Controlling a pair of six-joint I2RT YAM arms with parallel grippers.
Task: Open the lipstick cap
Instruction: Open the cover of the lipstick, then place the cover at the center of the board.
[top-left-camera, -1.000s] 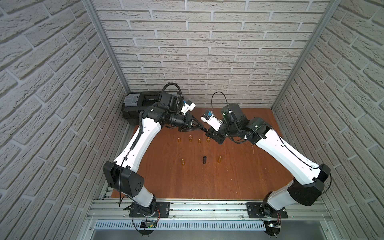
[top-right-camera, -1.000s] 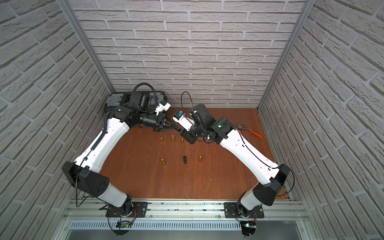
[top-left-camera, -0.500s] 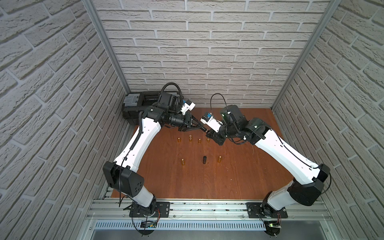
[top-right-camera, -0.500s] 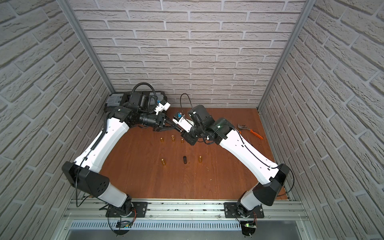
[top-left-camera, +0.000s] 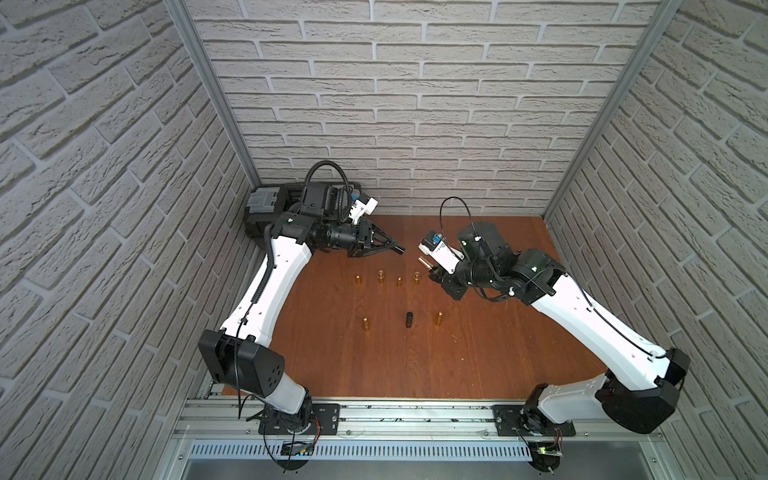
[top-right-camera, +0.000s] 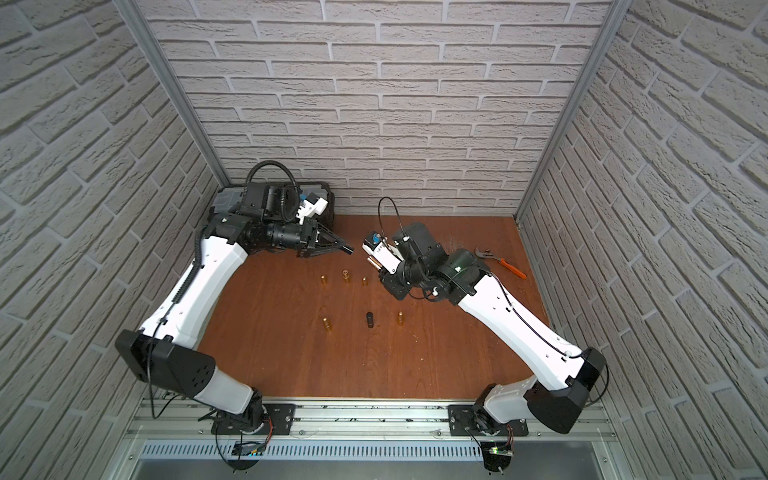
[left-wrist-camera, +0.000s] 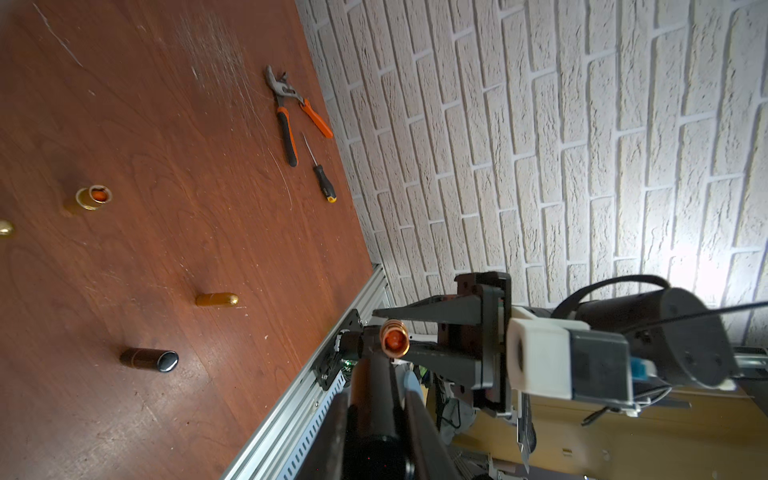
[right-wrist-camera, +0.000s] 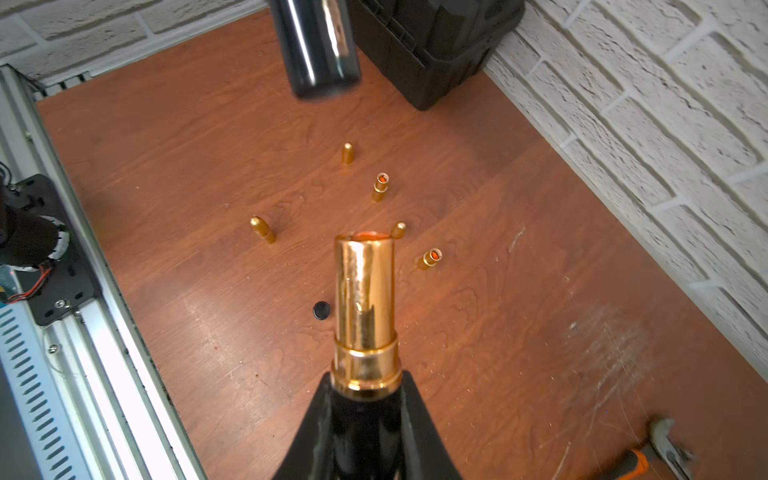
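The lipstick is in two pieces, held in the air above the back of the table. My left gripper (top-left-camera: 397, 249) (left-wrist-camera: 376, 409) is shut on the black lipstick cap (left-wrist-camera: 371, 390) (right-wrist-camera: 316, 45). My right gripper (top-left-camera: 432, 270) (right-wrist-camera: 365, 386) is shut on the lipstick's black base. The bare gold tube (right-wrist-camera: 365, 291) (top-left-camera: 424, 262) (top-right-camera: 372, 262) sticks out past the fingertips, and its orange tip (left-wrist-camera: 394, 340) faces the cap. A short gap separates cap and tube in both top views.
Several small gold tubes and caps (top-left-camera: 399, 281) stand on the wooden table (top-left-camera: 478, 353) under the grippers, beside one black lipstick (top-left-camera: 409, 320). A black box (top-left-camera: 266, 208) fills the back left corner. Orange-handled pliers (top-right-camera: 500, 262) and a screwdriver (left-wrist-camera: 322, 176) lie back right.
The grippers met at the lipstick a second ago. My right gripper has since closed and drawn back to the right with the base, leaving the cap in my left gripper.
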